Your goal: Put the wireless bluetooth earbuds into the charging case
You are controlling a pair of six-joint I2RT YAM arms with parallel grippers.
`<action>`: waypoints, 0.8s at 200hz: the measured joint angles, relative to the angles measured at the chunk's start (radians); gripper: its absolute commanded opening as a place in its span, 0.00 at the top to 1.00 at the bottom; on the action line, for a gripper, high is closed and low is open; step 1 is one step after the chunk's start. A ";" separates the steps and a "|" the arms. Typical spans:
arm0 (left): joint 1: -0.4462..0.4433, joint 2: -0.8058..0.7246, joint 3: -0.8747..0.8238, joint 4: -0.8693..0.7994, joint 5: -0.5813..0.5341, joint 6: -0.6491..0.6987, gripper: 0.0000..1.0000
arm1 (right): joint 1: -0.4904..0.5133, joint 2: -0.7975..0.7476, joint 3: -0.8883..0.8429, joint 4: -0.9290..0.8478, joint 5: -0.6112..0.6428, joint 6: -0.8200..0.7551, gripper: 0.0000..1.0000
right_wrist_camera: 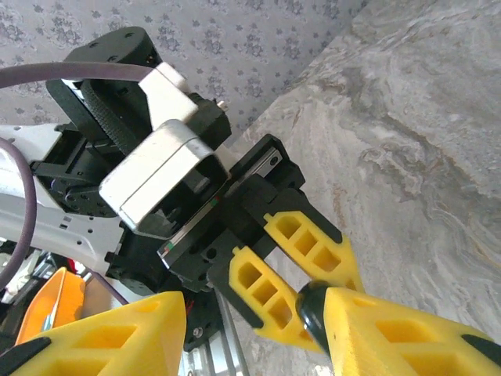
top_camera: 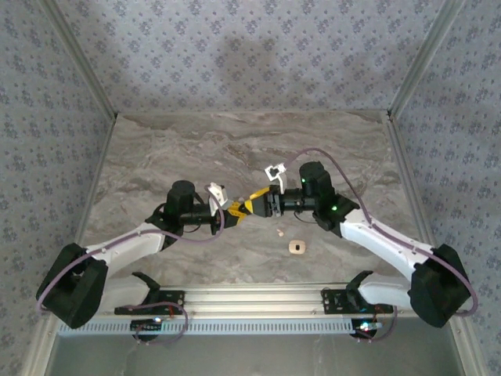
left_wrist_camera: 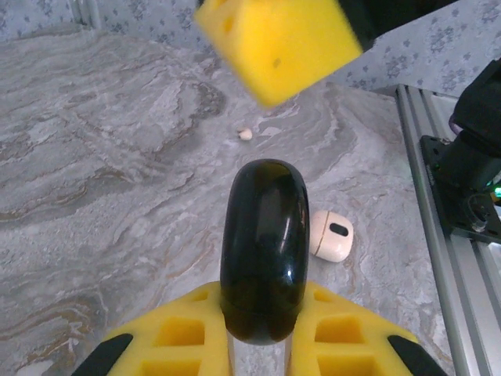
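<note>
Top external view: we see the two arms reaching in from either side and meeting over the middle of the marbled table (top_camera: pixel 172 157). The left gripper (top_camera: pixel 237 210) and the right gripper (top_camera: pixel 257 205) sit tip to tip, yellow fingers almost touching. The charging case (top_camera: pixel 297 247) lies flat on the table, nearer to us than the grippers and a little to the right, well apart from both. A small pale piece (top_camera: pixel 278 233) rests just left of and beyond the case. An aluminium rail (top_camera: pixel 250 298) runs along the near edge.

Left wrist view: we find the left gripper's yellow fingers pressed together on a glossy black disc (left_wrist_camera: pixel 262 251), held on edge and sticking out past the tips. One yellow finger (left_wrist_camera: pixel 278 43) of the right gripper hangs above it. The beige case lies on the table beyond the disc, a dark oval mark on its face.

Right wrist view: we see the right gripper's two fingers standing apart, with the left gripper's tips and the disc between them. The disc shows partly behind one finger, and both are clear of it.
</note>
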 measured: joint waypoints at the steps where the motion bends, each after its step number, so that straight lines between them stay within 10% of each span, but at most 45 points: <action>1: 0.000 0.001 0.000 0.000 -0.003 0.000 0.89 | -0.001 -0.003 -0.002 -0.002 0.003 0.000 0.48; 92: 0.016 0.283 0.359 -0.412 -0.115 -0.208 0.90 | -0.129 -0.209 -0.128 -0.303 0.450 0.116 0.48; 160: 0.035 0.585 0.664 -0.800 -0.080 -0.395 0.90 | -0.145 -0.240 -0.167 -0.429 0.548 0.200 0.49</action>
